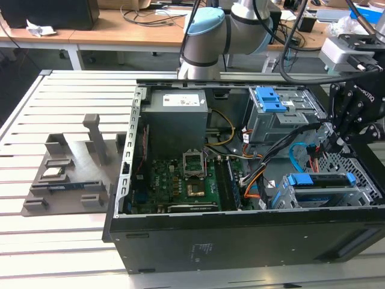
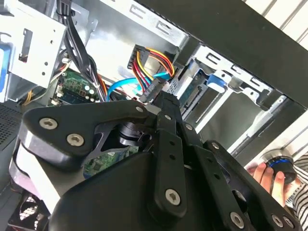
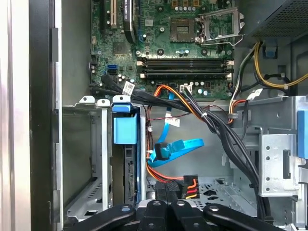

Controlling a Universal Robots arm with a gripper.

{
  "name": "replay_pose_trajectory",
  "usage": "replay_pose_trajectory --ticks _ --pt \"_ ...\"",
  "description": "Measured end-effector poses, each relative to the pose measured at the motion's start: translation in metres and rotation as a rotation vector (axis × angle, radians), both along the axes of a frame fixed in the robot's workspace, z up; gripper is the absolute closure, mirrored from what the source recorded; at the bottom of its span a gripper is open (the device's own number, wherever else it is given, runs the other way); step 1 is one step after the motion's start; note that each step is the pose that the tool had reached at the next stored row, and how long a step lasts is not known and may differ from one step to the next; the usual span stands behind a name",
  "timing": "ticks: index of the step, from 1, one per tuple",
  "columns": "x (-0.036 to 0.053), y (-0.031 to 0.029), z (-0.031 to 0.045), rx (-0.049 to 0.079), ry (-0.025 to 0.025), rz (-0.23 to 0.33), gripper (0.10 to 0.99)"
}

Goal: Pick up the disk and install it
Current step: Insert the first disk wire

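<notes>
Even, bright indoor light across the slatted white metal table (image 1: 66, 96). The open black computer case (image 1: 240, 241) is shadowed inside. In the second wrist view, the black gripper (image 2: 163, 144) looms close and soft; glare whitens the upper right.

We cannot tell how the gripper (image 1: 334, 139) jaws stand: its black linkage (image 2: 159, 163) blocks much of the second wrist view. A hand (image 2: 269, 180) is cut off by that picture's edge. The disk (image 3: 126, 159) sits edge-on in its cage (image 3: 91, 159), label hidden.
</notes>
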State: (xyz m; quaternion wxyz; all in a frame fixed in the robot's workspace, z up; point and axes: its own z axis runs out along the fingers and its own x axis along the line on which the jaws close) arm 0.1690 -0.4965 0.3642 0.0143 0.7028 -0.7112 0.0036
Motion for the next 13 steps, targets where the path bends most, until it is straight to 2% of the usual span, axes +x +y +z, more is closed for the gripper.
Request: replay_pose_trajectory --ticks 4,5,6,7,8,9,13 --pt "0.0001 0.0005 0.0001 0.0 0.0 0.0 0.98" --pt "0.0001 0.0005 0.0001 0.0 0.0 0.0 0.918" --pt "0.0001 0.0005 0.0 0.0 0.0 0.0 0.918" --pt "0.0001 0.0005 0.0001 0.0 0.0 0.0 0.851" --pt "0.0001 0.0006 0.0001 0.0 0.0 0.0 0.851" --pt "0.0001 0.0006 0.0 0.0 0.0 0.0 0.784" --pt "0.0001 0.0008 0.0027 -0.001 0.0 0.0 0.784"
